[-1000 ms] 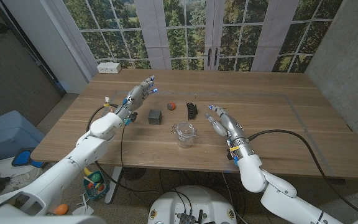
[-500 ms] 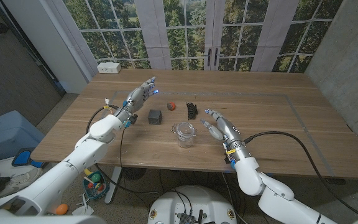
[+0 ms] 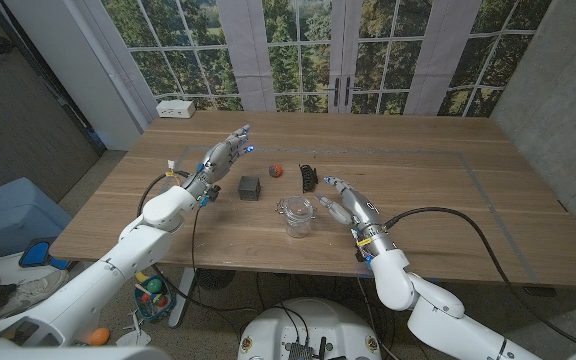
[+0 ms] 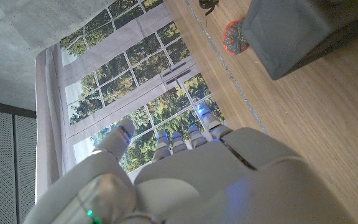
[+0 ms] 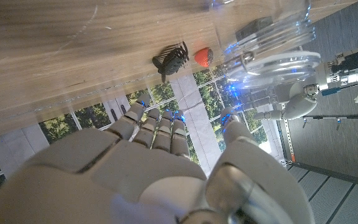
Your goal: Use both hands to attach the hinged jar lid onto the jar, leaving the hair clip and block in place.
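Two hands are seen in the head view, and neither holds anything. The jar (image 3: 297, 217) stands at the middle of the frame on the wooden table (image 3: 448, 215), with its hinged lid (image 3: 294, 207) down over the mouth. The right hand (image 3: 346, 202) is placed just right of the jar, fingers spread and apart from the glass. The left hand (image 3: 223, 155) is raised at upper left, fingers wide, well apart from the jar. The block (image 3: 249, 187) lies left of centre, the hair clip (image 3: 308, 178) above the jar. The approach is judged to be the step in hand; next, the jar must be steadied and the lid fastened.

From the left wrist, the block (image 4: 297, 34) is seen at upper right beyond open fingers (image 4: 166, 142).

From the right wrist, the jar (image 5: 272, 37) fills the upper right.

Tall windows onto trees are seen behind the table.
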Motion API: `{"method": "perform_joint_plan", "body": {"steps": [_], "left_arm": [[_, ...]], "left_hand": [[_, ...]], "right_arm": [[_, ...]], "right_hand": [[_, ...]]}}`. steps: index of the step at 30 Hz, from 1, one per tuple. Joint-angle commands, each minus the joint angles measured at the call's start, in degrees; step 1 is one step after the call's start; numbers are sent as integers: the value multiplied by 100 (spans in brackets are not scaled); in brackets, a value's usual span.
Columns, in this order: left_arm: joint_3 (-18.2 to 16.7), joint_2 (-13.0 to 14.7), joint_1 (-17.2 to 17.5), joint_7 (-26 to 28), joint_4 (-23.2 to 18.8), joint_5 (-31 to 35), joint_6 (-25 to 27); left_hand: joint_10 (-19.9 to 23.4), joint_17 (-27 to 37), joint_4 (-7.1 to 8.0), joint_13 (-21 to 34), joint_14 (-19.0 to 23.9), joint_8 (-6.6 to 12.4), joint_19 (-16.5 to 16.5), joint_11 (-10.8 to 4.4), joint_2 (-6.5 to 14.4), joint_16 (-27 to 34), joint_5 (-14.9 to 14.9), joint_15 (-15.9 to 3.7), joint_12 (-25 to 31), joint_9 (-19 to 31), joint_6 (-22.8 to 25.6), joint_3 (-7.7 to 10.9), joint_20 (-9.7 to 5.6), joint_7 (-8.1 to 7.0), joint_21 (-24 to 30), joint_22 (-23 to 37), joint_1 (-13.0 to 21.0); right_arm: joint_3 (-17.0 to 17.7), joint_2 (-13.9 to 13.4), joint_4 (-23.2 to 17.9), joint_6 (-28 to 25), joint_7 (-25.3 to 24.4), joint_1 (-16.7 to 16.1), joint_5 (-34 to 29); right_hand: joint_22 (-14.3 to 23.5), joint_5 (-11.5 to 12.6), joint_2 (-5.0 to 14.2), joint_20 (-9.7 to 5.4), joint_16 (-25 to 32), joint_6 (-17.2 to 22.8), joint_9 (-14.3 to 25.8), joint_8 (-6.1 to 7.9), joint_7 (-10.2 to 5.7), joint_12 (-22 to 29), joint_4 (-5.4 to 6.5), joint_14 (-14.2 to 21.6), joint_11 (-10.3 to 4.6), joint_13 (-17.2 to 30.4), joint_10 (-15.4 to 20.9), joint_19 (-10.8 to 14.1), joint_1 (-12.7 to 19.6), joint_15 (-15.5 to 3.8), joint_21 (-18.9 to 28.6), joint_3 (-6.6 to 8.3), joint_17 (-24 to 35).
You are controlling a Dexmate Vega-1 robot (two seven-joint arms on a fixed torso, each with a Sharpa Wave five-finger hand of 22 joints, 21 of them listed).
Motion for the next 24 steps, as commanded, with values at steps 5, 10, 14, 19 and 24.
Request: {"method": "perform_joint_plan", "body": {"steps": [5, 10, 14, 19, 24], "left_arm": [[68, -16, -126, -152, 175, -6, -3], [73, -12, -150, -165, 186, -6, 12], [71, -11, -151, -152, 182, 3, 9], [62, 1, -132, -127, 152, 2, 22], [51, 11, -99, -87, 108, 2, 37]], "left_hand": [[-27, 3, -76, 8, -52, 18, 50, -28, 165, -8, 17, -545, 32, 29, -26, -1, -497, -8, -29, 30, 102], [-32, 3, -93, 8, -54, 19, 52, -17, 179, -9, 17, -544, 31, 29, -30, -1, -488, -3, -42, 31, 114], [-39, 4, -103, 8, -54, 16, 52, -19, 193, -7, 16, -536, 30, 29, -44, -1, -491, 3, -53, 31, 123], [-45, 5, -114, 8, -56, 15, 58, -13, 205, -7, 16, -538, 29, 30, -55, -2, -489, 3, -64, 31, 132], [-51, 7, -127, 8, -56, 15, 64, -4, 219, -5, 14, -533, 29, 30, -67, -3, -485, 7, -80, 32, 144]], "right_arm": [[-224, 80, 117, -183, 202, 167, 109], [-259, 94, 138, -184, 223, 205, 161], [-308, 106, 115, -311, 265, 242, 126], [-328, 82, 95, -356, 304, 273, 144], [-346, 58, 50, -443, 343, 289, 144]], "right_hand": [[20, 17, -199, 48, -33, -40, 18, 12, 41, -4, -71, -46, 29, 13, -35, 47, -14, -29, -41, -62, -36], [23, -29, -346, 90, -33, -61, 19, 18, 61, -3, -55, -55, 50, 17, -69, 50, -132, 2, -81, -183, -68], [26, -58, -451, 115, -43, -107, 21, 14, 92, -6, -21, -102, 65, 20, -112, 38, -256, 36, -123, -292, -91], [28, -61, -518, 139, -48, -156, 22, 7, 112, -10, -8, -129, 66, 22, -150, 25, -327, 61, -155, -358, -109], [31, -50, -632, 163, -53, -198, 23, 8, 111, -5, 27, -169, 54, 26, -174, 14, -465, 87, -195, -470, -127]]}}
